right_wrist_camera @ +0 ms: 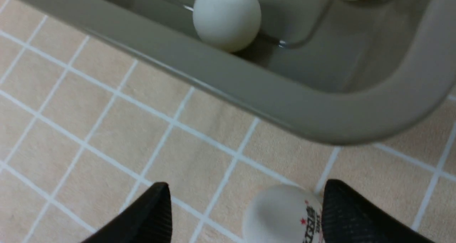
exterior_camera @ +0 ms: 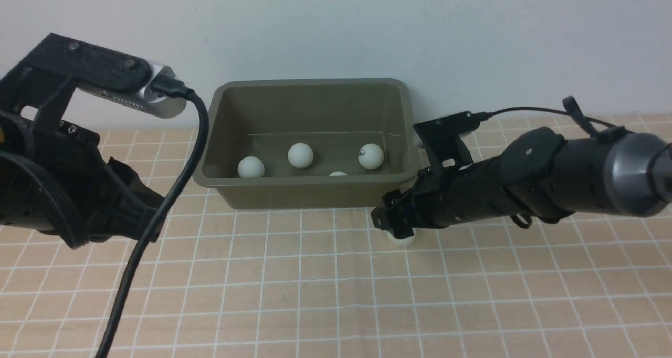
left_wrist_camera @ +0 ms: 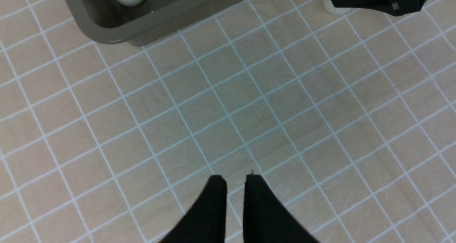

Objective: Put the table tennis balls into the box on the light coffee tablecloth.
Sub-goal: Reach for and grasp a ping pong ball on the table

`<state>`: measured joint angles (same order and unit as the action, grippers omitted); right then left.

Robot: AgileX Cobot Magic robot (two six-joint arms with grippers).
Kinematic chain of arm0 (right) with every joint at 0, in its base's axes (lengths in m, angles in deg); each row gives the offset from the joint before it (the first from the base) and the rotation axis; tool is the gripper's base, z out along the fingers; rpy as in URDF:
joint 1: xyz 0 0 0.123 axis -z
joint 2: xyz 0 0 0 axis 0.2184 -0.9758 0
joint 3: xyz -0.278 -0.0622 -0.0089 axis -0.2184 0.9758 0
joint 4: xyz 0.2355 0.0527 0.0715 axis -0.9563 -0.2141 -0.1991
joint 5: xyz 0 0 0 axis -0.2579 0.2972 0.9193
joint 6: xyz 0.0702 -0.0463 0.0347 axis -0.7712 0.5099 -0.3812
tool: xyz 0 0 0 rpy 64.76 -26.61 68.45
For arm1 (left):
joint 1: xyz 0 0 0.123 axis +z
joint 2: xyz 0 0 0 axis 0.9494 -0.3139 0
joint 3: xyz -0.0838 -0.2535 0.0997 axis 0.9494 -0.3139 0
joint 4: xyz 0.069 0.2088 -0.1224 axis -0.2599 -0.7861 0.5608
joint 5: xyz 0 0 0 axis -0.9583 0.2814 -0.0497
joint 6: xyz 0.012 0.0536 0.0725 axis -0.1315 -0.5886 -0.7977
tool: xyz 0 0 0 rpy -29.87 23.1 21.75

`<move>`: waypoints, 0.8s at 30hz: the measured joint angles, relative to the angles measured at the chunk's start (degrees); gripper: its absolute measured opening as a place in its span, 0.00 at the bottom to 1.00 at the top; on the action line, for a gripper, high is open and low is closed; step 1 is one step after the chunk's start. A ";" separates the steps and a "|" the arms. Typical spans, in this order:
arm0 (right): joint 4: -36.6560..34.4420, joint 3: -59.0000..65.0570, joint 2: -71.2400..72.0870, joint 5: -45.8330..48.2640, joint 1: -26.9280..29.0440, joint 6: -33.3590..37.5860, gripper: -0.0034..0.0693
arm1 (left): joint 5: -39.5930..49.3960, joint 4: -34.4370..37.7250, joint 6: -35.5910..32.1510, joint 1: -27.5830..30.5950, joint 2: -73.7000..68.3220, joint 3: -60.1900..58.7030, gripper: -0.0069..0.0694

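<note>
The olive-green box (exterior_camera: 220, 182) stands at the back of the light coffee tablecloth (exterior_camera: 315, 295) with several white table tennis balls (exterior_camera: 300, 155) inside. One more ball (right_wrist_camera: 281, 214), with a printed logo, lies on the cloth just in front of the box's right corner. My right gripper (right_wrist_camera: 246, 183) is open and low around it; the ball rests against one finger (right_wrist_camera: 342, 207), with a gap to the other. In the front view this ball (exterior_camera: 401, 238) peeks out under the right gripper (exterior_camera: 391, 227). My left gripper (left_wrist_camera: 235, 180) is shut and empty above bare cloth at the left.
The box rim (right_wrist_camera: 320, 118) runs close ahead of the right fingers. A white wall stands behind the box. The left arm's cable (exterior_camera: 157, 227) hangs down over the cloth's left side. The box's near left corner (left_wrist_camera: 107, 32) shows in the left wrist view.
</note>
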<state>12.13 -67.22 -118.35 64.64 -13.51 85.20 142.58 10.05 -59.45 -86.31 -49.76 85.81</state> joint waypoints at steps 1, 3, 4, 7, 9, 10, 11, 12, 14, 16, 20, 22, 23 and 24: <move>0.69 -0.12 0.00 0.22 0.00 -0.73 0.75 | 0.16 0.07 -0.04 0.00 0.00 0.00 0.12; 2.12 -0.19 -0.07 0.52 0.00 -2.11 0.75 | 0.73 0.07 -0.15 0.00 0.00 0.00 0.12; 2.98 -0.25 -0.22 0.52 0.00 -2.75 0.75 | 0.97 0.07 -0.20 0.00 0.00 0.00 0.12; 4.85 -0.25 -0.85 -0.08 0.00 -4.15 0.75 | 1.09 0.07 -0.32 0.00 0.00 0.00 0.12; 5.17 -0.25 -1.07 -0.42 0.00 -4.30 0.75 | 1.11 0.07 -0.32 0.00 0.00 0.00 0.12; 5.17 -0.25 -1.41 -0.64 0.00 -4.45 0.75 | 1.16 0.07 -0.32 0.00 0.00 0.00 0.12; 5.17 -0.29 -1.76 -0.94 0.00 -4.49 0.75 | 1.18 0.07 -0.32 0.00 0.00 0.00 0.12; 5.17 -0.29 -2.09 -1.32 0.00 -4.49 0.75 | 1.18 0.07 -0.32 0.00 0.00 0.00 0.12; 5.17 -0.29 -2.86 -2.04 0.00 -4.37 0.75 | 1.23 0.13 -0.32 0.00 0.00 0.00 0.12; 5.17 -0.29 -3.69 -2.55 0.00 -4.11 0.75 | 1.23 0.13 -0.37 0.00 0.00 0.00 0.12; 5.17 -0.29 -4.24 -2.94 0.00 -4.04 0.74 | 1.23 0.13 -0.36 0.00 0.00 0.00 0.12; 5.17 -0.29 -4.29 -2.94 0.00 -4.02 0.73 | 1.23 0.13 -0.36 0.00 0.00 0.00 0.12; 5.17 -0.29 -4.29 -2.94 0.00 -3.98 0.71 | 1.23 0.13 -0.36 0.00 0.00 0.00 0.12; 5.17 -0.29 -4.29 -2.94 0.00 -3.98 0.69 | 1.23 0.13 -0.36 0.00 0.00 0.00 0.12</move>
<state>17.30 -67.51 -122.64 61.70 -13.51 81.22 143.81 10.18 -59.80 -86.31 -49.76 85.81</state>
